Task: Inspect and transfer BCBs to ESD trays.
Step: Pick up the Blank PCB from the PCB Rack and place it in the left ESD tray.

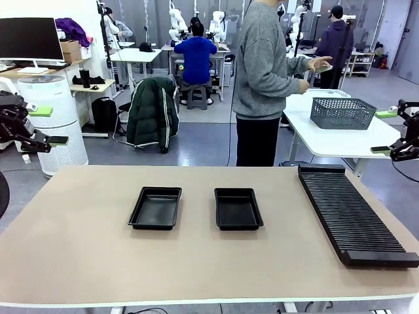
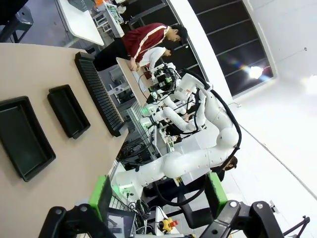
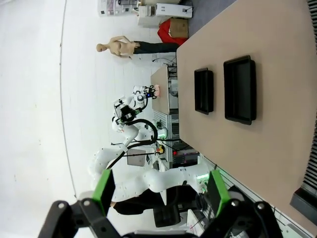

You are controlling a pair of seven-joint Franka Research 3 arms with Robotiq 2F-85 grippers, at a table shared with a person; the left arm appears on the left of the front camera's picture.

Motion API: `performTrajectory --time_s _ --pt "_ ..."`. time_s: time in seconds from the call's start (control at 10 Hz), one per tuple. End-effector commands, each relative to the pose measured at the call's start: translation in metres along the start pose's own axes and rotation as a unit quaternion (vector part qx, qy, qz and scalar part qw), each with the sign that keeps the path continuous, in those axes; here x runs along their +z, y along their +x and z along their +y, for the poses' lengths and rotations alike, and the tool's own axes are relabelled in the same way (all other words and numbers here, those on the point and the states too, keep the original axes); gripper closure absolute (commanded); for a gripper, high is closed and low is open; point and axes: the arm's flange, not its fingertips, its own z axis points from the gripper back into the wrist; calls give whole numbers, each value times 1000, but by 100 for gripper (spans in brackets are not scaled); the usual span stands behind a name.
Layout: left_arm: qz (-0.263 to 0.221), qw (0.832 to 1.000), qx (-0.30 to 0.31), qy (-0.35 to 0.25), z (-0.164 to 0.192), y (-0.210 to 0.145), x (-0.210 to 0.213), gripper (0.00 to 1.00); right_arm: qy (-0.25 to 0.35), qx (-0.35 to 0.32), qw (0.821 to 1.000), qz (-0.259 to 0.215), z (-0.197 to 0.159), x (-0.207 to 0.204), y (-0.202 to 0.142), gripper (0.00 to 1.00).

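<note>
Count: 2 trays, 1 rack, 2 grippers, several people.

The left tray (image 1: 155, 207) and right tray (image 1: 237, 208) lie side by side mid-frame on the worktop (image 1: 196, 261), near each other but not touching, black floors showing. The rack (image 1: 353, 212) runs along the right of the frame, well apart from the right tray.

The left gripper (image 1: 49, 125) is at the left edge at mid-height, with jaws spread wide, nothing between the pads, touching nothing, raised clear of the worktop. The right gripper (image 1: 384, 131) at the right edge is likewise spread wide and holds nothing.

Both trays sit lower and toward centre – well apart from either gripper. In the left wrist view they lie at frame left, in the right wrist view at upper right.

The person (image 1: 262, 78) in grey, upper centre, stands beyond the worktop, facing a grey basket (image 1: 342, 112).
</note>
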Motion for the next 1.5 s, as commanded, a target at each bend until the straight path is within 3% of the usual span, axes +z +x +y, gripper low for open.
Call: performTrajectory --time_s 0.0,0.4,0.7,0.8,1.4 --pt "16 1000 11 -15 -4 -3 0 0 44 -15 999 5 2 -4 -1 0" --pt "21 999 17 -22 -2 -2 7 0 83 -18 996 27 -3 -5 4 0" --pt "37 998 18 -37 0 2 10 0 80 -25 996 40 -6 -3 8 0" --pt "14 1000 14 -24 1 -1 2 0 75 -32 996 42 -6 -5 9 0" --pt "14 1000 14 -24 1 -1 2 0 71 -18 997 34 -8 -8 2 0"
